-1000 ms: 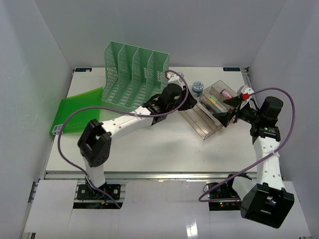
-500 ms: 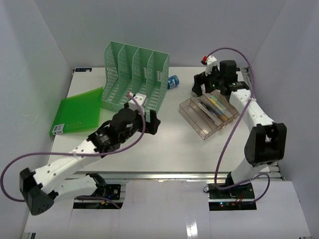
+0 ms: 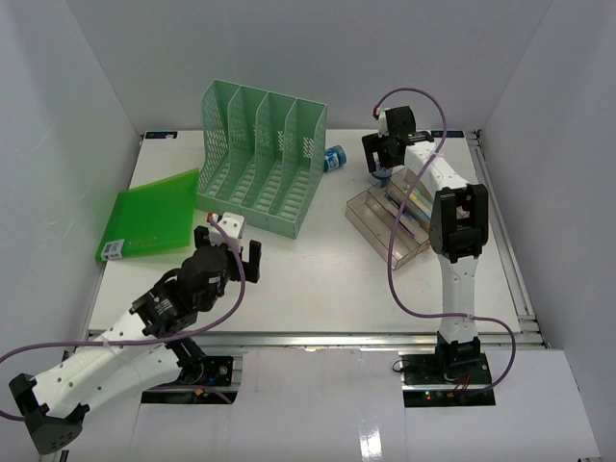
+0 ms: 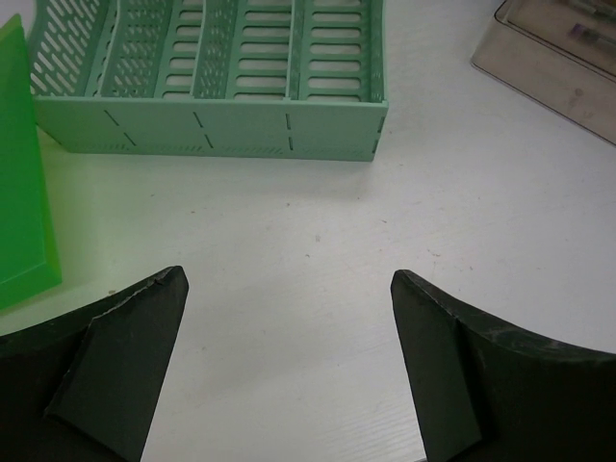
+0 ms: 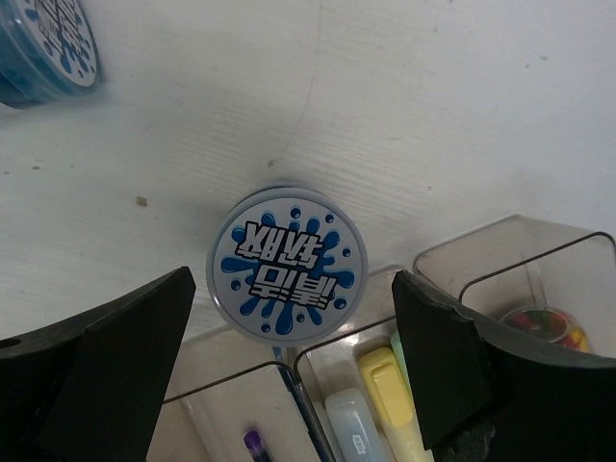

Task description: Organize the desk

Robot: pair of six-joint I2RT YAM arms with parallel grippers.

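Observation:
The white desk (image 3: 318, 279) holds a green mesh file rack (image 3: 260, 159), a flat green folder (image 3: 149, 212) at the left and a clear tiered tray (image 3: 399, 221) at the right. My left gripper (image 3: 231, 250) is open and empty, high over bare desk (image 4: 318, 241) in front of the rack (image 4: 212, 125). My right gripper (image 3: 380, 166) is open above an upright round jar with a blue-and-white lid (image 5: 287, 262), which stands against the tray's far edge. Its fingers (image 5: 115, 356) are on either side of the jar and clear of it.
A second blue jar (image 3: 334, 158) lies on its side beside the rack; it shows in the right wrist view (image 5: 43, 48). The tray's compartments hold pens (image 5: 308, 414), highlighters (image 5: 385, 385) and a small colourful item (image 5: 544, 327). White walls enclose the desk; a metal rail (image 3: 318, 337) runs along its front.

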